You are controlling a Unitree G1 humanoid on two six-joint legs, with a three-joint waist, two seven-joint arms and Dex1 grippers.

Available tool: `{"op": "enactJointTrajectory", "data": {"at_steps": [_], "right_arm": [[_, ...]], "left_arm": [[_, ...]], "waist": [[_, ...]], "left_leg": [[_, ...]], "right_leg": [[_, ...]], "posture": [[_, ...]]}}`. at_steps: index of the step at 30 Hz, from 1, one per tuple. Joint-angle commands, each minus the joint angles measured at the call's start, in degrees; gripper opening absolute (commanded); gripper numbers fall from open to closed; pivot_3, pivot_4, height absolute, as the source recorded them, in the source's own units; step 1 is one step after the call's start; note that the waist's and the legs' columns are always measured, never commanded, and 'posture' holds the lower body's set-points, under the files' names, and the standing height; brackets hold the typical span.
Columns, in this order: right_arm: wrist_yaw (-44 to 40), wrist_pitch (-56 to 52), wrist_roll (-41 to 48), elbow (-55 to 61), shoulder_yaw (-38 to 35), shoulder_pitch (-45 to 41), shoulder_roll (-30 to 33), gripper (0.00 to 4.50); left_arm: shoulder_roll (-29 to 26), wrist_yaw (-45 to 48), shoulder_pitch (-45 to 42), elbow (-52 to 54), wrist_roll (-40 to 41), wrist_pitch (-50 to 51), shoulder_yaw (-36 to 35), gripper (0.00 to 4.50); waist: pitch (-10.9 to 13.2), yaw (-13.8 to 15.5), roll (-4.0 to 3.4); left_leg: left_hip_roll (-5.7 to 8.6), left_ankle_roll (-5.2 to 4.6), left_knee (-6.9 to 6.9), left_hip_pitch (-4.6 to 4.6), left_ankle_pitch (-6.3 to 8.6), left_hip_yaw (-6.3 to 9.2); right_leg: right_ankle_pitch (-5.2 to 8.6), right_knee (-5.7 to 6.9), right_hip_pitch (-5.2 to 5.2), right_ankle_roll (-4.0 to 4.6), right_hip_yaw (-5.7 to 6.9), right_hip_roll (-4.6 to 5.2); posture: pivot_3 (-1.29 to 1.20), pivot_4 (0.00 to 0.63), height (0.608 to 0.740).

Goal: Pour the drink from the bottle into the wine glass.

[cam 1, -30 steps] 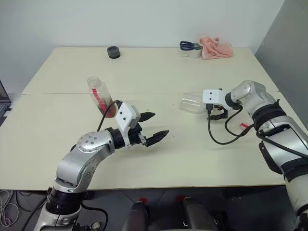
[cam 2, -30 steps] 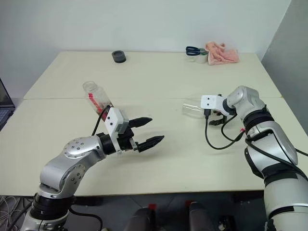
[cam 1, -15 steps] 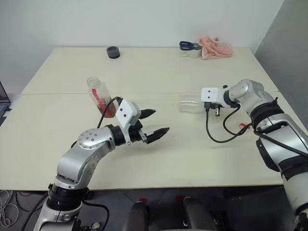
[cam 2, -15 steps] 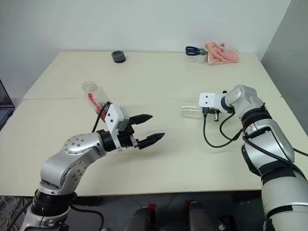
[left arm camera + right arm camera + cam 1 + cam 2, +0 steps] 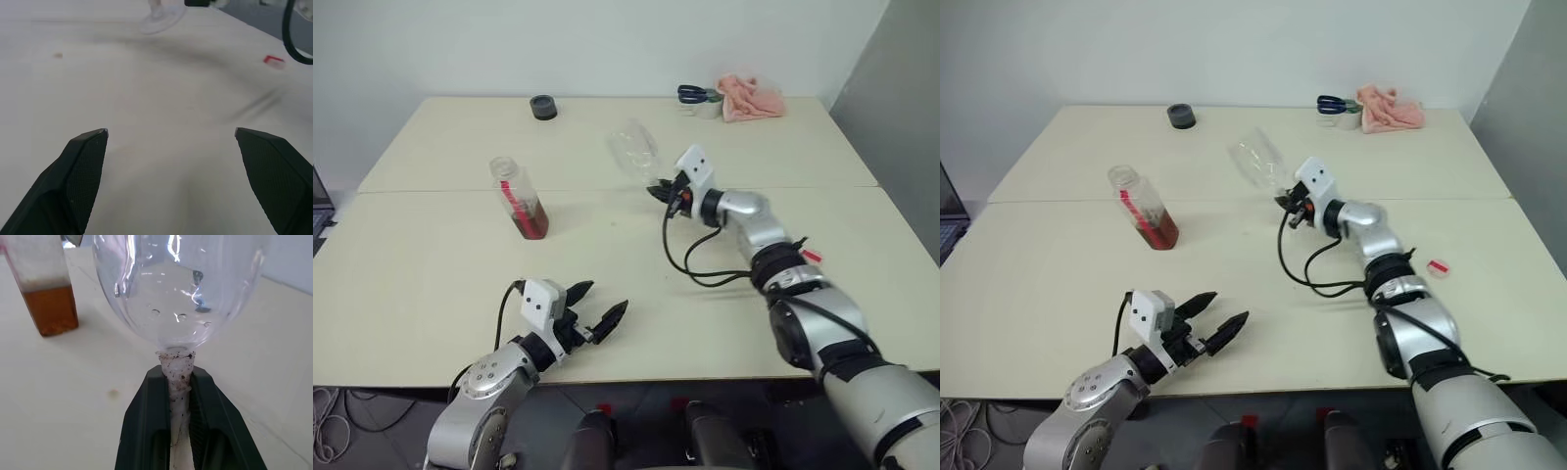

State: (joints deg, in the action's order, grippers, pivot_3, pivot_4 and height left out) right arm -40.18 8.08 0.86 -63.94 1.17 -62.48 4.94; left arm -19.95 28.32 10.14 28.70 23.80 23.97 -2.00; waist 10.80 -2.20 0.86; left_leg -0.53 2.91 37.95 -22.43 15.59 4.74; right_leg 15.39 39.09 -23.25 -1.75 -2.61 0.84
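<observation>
The bottle [image 5: 517, 192] stands at the left of the table with no cap on, a red strip down its side. The amber drink [image 5: 534, 224] fills its lowest part. At the middle, my right gripper [image 5: 659, 189] is shut on the thin stem [image 5: 177, 374] of the wine glass [image 5: 635, 153], which tilts with its empty bowl up and to the left. In the right wrist view the bottle [image 5: 49, 289] is beyond the bowl [image 5: 181, 289]. My left gripper [image 5: 598, 307] is open and empty, low by the front edge, well short of the bottle.
A small red cap [image 5: 1438, 266] lies on the table at the right. At the back edge are a black round object [image 5: 544, 106], scissors [image 5: 695, 93] on a white cup and a pink cloth [image 5: 754, 97]. A black cable [image 5: 690, 264] loops under my right arm.
My right gripper shut on the glass's stem, lifted the lying glass and swung it left to the middle. My left arm dropped back and down toward the front edge, still open.
</observation>
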Motion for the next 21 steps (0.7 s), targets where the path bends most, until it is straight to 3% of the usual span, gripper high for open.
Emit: {"op": "enactJointTrajectory", "data": {"at_steps": [1,7,14,21], "right_arm": [[5.6,1.1,0.9,0.5,-1.9,1.6,-1.0,0.18],[8.4,-0.5,-0.1,4.4,-0.9,8.6,-0.2,0.18],[6.0,-8.1,-0.5,23.6,2.4,21.9,4.6,0.18],[8.5,-10.4,1.1,25.4,2.1,20.8,2.3,0.18]], "left_arm": [[-0.4,-0.4,1.4,1.7,-1.5,-2.8,-0.4,4.50],[-0.9,-0.5,2.5,3.8,-0.4,-2.0,-1.1,4.50],[-0.8,-0.4,3.6,4.4,-0.5,-2.3,-1.0,4.50],[0.3,-1.5,1.4,2.8,-0.9,-2.8,-1.5,4.50]], "waist": [[0.0,0.1,0.00],[-0.2,0.4,-0.05],[-0.8,0.8,-0.24],[-0.8,0.2,-0.27]], "left_leg": [[0.01,0.00,0.00,-0.01,0.00,-0.02],[0.01,0.00,-0.01,0.07,0.00,-0.04],[0.03,-0.02,-0.01,0.10,0.01,0.02],[0.01,-0.08,-0.19,1.08,0.07,-0.09]], "right_leg": [[0.00,-0.01,-0.01,0.00,-0.03,0.01],[0.00,-0.02,0.06,0.00,-0.02,0.00],[0.02,-0.08,0.20,-0.02,0.01,0.12],[0.13,-0.21,1.03,0.08,-0.06,-0.19]], "posture": [[0.00,0.150,0.740],[0.00,0.150,0.740],[0.00,0.150,0.740],[0.00,0.150,0.740]]}}
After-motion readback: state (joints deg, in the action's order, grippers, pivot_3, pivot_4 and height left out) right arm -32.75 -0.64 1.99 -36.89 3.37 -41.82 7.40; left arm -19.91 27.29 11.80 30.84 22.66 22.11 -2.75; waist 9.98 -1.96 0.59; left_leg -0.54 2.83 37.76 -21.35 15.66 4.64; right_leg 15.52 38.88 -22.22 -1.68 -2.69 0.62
